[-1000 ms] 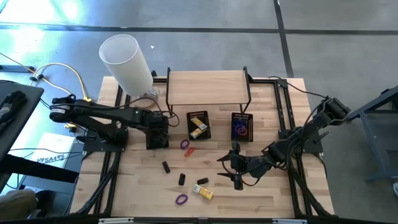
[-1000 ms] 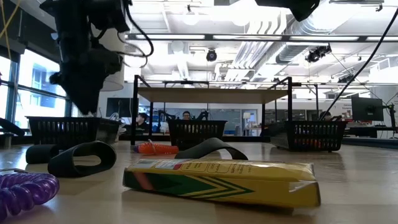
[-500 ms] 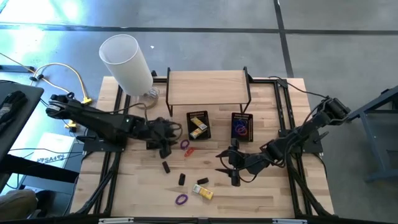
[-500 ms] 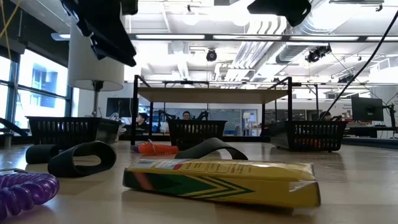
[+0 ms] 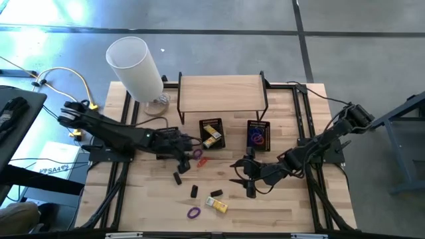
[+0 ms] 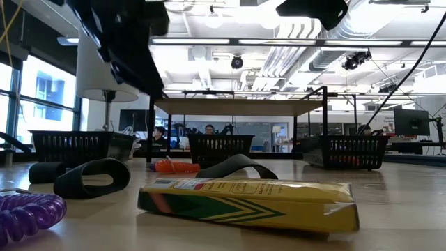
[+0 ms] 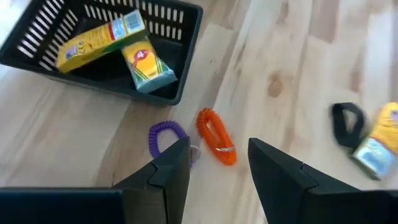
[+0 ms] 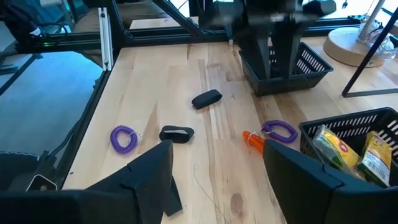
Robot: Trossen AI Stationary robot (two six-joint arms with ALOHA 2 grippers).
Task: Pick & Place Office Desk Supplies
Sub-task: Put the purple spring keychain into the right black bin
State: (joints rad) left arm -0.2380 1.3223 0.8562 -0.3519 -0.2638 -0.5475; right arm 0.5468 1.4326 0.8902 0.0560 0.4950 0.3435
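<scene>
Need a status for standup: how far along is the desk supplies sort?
Done: two yellow boxes sit in the middle basket; coils lie in the right basket. In hand: nothing; the left tool is open above the orange coil and purple coil, the right tool open and empty. Left: black clips, another purple coil, a yellow box.

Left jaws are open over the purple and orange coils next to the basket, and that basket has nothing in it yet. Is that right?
Not quite. The left gripper does hover with jaws open over the purple coil and orange coil beside the black basket, but the basket is not empty. The left wrist view shows two yellow crayon boxes lying in it.
</scene>
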